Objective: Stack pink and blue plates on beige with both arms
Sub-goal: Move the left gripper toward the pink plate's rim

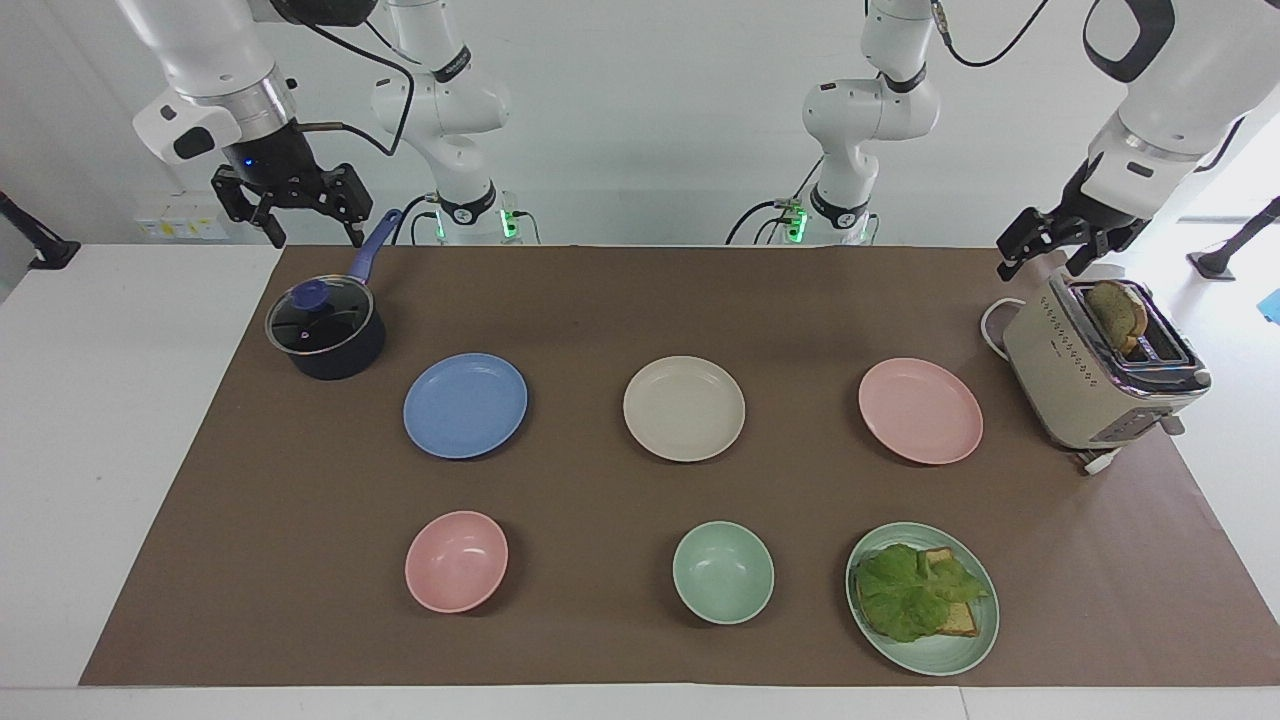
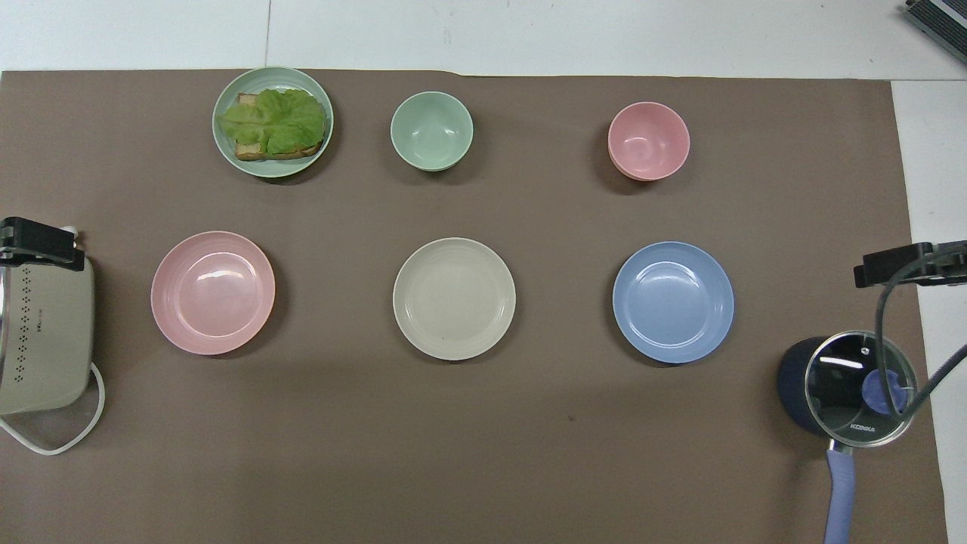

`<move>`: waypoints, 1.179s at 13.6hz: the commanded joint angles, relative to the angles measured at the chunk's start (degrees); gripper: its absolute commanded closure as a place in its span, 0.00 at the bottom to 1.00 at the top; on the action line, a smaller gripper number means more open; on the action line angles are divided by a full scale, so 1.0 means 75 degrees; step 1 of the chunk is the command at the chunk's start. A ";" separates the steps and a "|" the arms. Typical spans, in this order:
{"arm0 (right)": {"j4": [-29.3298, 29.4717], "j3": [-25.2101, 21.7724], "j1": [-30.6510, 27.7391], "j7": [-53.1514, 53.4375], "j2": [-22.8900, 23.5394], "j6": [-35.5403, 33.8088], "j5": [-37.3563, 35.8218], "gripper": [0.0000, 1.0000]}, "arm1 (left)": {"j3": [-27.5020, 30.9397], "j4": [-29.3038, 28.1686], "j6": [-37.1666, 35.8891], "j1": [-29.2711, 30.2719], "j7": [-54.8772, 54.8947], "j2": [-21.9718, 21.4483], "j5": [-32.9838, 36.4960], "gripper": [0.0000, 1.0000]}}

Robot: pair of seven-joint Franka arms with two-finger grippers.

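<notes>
In the facing view the beige plate (image 1: pixel 684 408) lay flat at the middle of the brown mat (image 1: pixel 620 300), with the blue plate (image 1: pixel 465 405) beside it toward the right arm's end and the pink plate (image 1: pixel 920 410) beside it toward the left arm's end, all three apart and unstacked. The right gripper (image 1: pixel 290 212) hung in the air above the saucepan (image 1: pixel 326 335), its fingers spread and holding nothing. The left gripper (image 1: pixel 1050 245) hung over the toaster (image 1: pixel 1095 370), fingers likewise spread and empty. Farther from the robots sat a pink bowl (image 1: pixel 456 561), a green bowl (image 1: pixel 723 572) and a green plate (image 1: pixel 922 598) with lettuce. In the overhead view the beige plate (image 2: pixel 454 298) lay between the pink plate (image 2: pixel 213 292) and blue plate (image 2: pixel 673 301); only the tip of the left gripper (image 2: pixel 41 243) showed above the toaster (image 2: pixel 41 340), and the tip of the right gripper (image 2: pixel 903 263) near the saucepan (image 2: pixel 850 389).
</notes>
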 commanded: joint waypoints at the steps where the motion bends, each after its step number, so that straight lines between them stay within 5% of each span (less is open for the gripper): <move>1: 0.0019 0.0058 -0.0099 -0.0139 -0.0007 0.0027 0.0016 0.00 | -0.0019 -0.1332 0.1056 0.0225 0.0000 -0.0289 0.0124 0.00; 5: 0.0007 0.0058 -0.0099 -0.0139 -0.0007 0.0027 0.0016 0.00 | -0.0019 -0.2516 0.2402 0.0554 0.0070 -0.0126 0.0136 0.00; 10: 0.0007 0.0058 -0.0099 -0.0139 -0.0007 0.0027 0.0016 0.00 | -0.0019 -0.2741 0.3364 0.0730 0.0140 0.0986 0.0136 0.00; 16: 0.0007 0.0058 -0.0099 -0.0139 -0.0007 0.0027 0.0016 0.00 | -0.0019 -0.3303 0.4327 0.0847 0.0012 0.1398 0.0112 0.00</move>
